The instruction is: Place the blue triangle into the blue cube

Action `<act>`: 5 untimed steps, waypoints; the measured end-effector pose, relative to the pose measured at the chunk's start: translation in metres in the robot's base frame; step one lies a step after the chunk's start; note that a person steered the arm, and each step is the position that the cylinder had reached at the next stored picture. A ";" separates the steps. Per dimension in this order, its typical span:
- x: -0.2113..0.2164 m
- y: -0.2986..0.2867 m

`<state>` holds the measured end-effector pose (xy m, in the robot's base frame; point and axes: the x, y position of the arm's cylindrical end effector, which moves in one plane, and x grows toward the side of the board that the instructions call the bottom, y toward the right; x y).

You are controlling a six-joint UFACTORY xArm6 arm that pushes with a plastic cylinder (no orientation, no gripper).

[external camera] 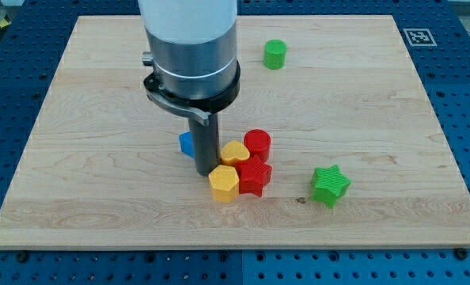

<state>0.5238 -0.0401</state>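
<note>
Blue triangle [186,143]: mostly hidden behind the rod, a sliver showing at its left; pointing direction and long axis cannot be told. Blue cube: hidden by the arm. My tip [204,172]: bare rod, no jaws, beside the yellow hexagon [224,183] and yellow heart [235,153]. Risk: further travel rightward likely scatters the yellow and red blocks instead.
</note>
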 end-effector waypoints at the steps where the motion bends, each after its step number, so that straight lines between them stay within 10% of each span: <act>1: -0.005 0.000; 5: -0.029 -0.033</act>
<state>0.4951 -0.0733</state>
